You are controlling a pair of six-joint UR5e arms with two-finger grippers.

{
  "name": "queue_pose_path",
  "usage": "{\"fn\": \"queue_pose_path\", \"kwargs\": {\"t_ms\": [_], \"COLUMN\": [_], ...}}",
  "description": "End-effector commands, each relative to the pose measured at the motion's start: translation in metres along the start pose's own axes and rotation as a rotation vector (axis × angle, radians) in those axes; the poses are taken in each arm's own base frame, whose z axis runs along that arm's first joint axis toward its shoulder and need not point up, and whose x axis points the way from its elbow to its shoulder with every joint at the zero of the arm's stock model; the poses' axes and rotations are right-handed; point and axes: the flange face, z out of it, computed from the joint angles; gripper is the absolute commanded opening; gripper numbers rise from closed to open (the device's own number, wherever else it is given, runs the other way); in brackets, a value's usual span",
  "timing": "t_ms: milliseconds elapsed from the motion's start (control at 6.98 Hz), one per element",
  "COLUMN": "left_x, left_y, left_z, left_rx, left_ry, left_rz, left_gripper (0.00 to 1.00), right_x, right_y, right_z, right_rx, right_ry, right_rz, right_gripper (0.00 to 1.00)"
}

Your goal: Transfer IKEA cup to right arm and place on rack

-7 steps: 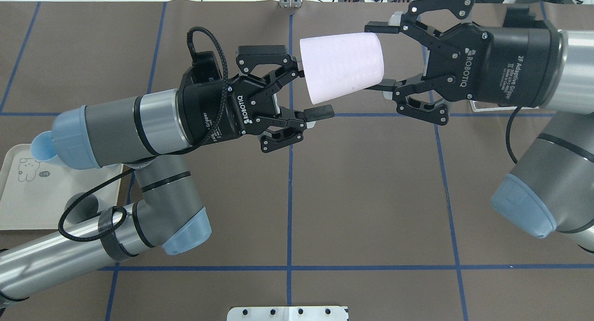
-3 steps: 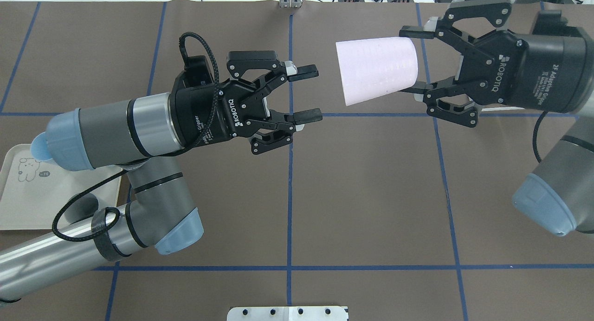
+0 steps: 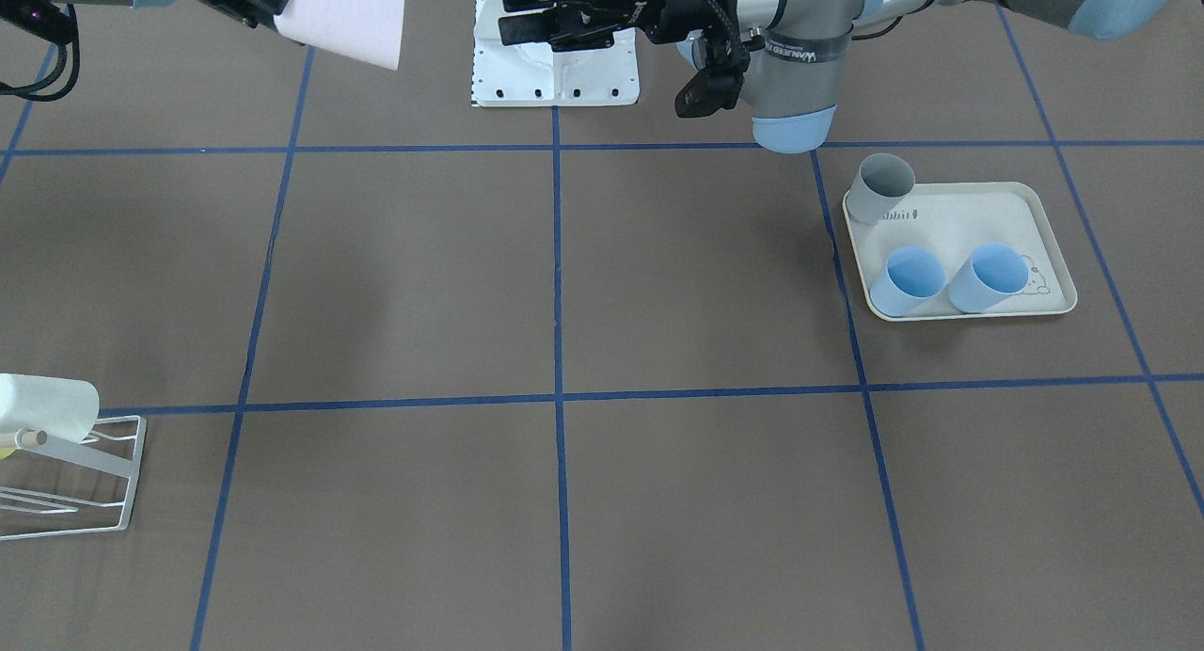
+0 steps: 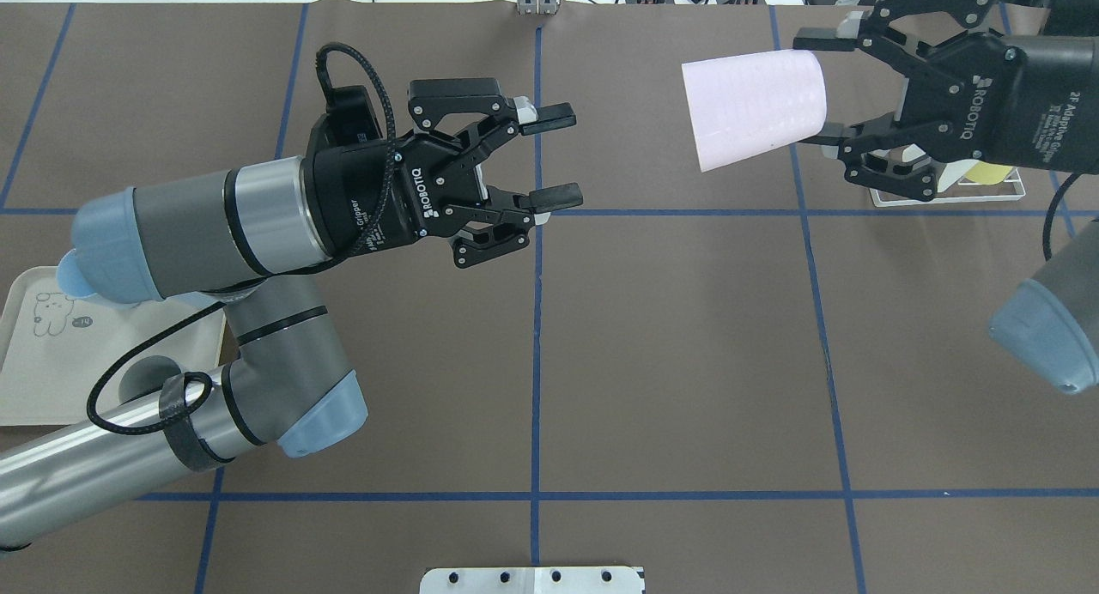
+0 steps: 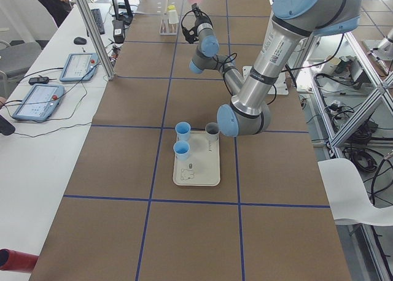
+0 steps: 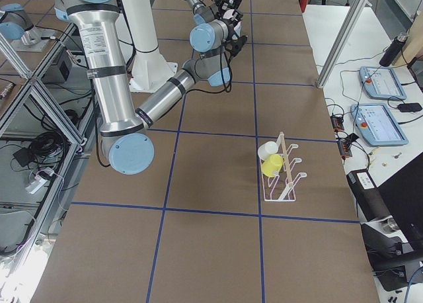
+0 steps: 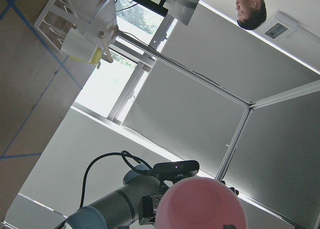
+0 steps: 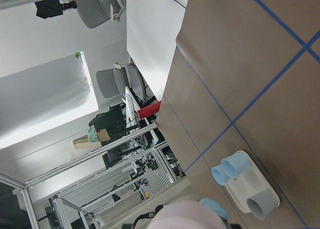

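The IKEA cup [image 4: 755, 109] is pale pink and lies on its side in the air, mouth toward the left arm. My right gripper [image 4: 820, 87] is shut on its base end at the far right. In the front-facing view the cup [image 3: 343, 16] shows at the top left. My left gripper [image 4: 562, 154] hangs open and empty near the centre line, well apart from the cup. The white wire rack [image 6: 284, 177] stands on the right side of the table with a white cup [image 6: 268, 149] and a yellow cup [image 6: 272, 165] on it. In the overhead view the rack [image 4: 944, 197] is mostly hidden behind the right gripper.
A cream tray [image 3: 959, 218] on the left arm's side holds two blue cups [image 3: 908, 279] and a grey cup [image 3: 881, 185]. A white base plate [image 3: 555, 68] sits at the robot's edge. Blue tape lines cross the brown table cover.
My right gripper has carried the pink cup to the right, away from the left gripper. The left gripper has stayed open and drawn back a little to the left.
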Motion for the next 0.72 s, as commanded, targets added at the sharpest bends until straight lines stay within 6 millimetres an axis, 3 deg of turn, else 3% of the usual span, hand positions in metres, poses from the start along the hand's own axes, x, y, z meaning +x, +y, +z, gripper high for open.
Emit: {"fn": "queue_pose_path", "kwargs": {"t_ms": [0, 573], "left_x": [-0.004, -0.012], "left_y": [-0.013, -0.045], "left_z": [-0.005, -0.006], "left_rx": [0.044, 0.121], "left_ry": [-0.03, -0.081], "left_rz": [0.125, 0.169], "left_gripper": [0.7, 0.69], "right_x": [0.025, -0.014], "right_y": [-0.057, -0.155], "right_z": [-0.02, -0.114], "right_rx": [0.122, 0.297], "right_ry": [0.085, 0.38], "right_rz": [-0.202, -0.384], "right_gripper": [0.0, 0.0]}}
